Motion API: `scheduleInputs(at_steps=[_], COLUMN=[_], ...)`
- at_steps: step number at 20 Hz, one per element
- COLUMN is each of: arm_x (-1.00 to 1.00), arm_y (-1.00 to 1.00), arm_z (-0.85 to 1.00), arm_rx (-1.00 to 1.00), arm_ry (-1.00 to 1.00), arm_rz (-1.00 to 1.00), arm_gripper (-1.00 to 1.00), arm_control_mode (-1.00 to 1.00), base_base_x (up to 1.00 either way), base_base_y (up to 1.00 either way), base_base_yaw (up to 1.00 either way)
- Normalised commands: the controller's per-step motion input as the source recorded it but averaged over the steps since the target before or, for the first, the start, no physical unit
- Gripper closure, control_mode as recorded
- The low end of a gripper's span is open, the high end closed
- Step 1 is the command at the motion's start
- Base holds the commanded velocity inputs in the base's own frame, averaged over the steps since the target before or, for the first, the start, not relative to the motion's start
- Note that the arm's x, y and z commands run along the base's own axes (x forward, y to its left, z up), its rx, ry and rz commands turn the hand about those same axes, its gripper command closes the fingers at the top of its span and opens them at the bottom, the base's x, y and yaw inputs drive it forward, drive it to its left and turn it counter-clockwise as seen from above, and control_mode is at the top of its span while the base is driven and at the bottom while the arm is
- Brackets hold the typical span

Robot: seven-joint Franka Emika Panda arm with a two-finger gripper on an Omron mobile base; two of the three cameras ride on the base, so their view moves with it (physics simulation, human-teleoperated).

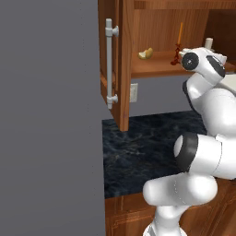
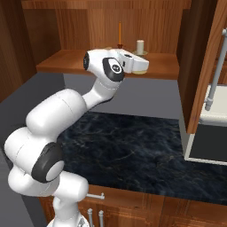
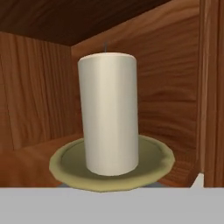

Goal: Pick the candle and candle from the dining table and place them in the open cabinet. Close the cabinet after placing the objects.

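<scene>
Both doors of the wooden wall cabinet (image 1: 152,68) stand open. On its shelf stands the thin orange candle (image 1: 180,33) (image 2: 119,32) on a dark red base. The short cream-white candle (image 3: 109,113) (image 2: 140,46) (image 1: 209,43) stands upright on an olive plate (image 3: 65,164), just to the right of the taper. My gripper (image 2: 141,66) holds the white candle at the cabinet by its olive holder, below the plate. Its fingertips are hidden; it is shut on the holder. The dining table is out of view.
A yellow fruit (image 1: 146,54) lies on the shelf's left part. The left door (image 1: 122,69) with its steel bar handle (image 1: 109,64) juts out over the black stone counter (image 2: 133,146). The right door (image 2: 201,66) hangs open above a white appliance (image 2: 213,117). A grey wall (image 1: 50,115) stands at left.
</scene>
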Motion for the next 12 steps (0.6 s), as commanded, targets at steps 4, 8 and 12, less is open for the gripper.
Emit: scheduleInputs(at_steps=[4, 8, 12], arm_x=[0.37, 0.4, 0.36], arm_y=[-0.04, -0.04, -0.09], arm_z=[-0.01, 0.0, -0.07], arm_rx=[0.02, 0.01, 0.01], arm_ry=[-0.01, 0.0, 0.0], arm_rz=[0.03, 0.03, 0.04], arm_gripper=[1.0, 1.0, 1.0], arm_control_mode=[-1.0, -1.0, -1.0], base_base_x=[0.0, 0.0, 0.0], base_base_y=[0.0, 0.0, 0.0], base_base_yaw=[0.0, 0.0, 0.0])
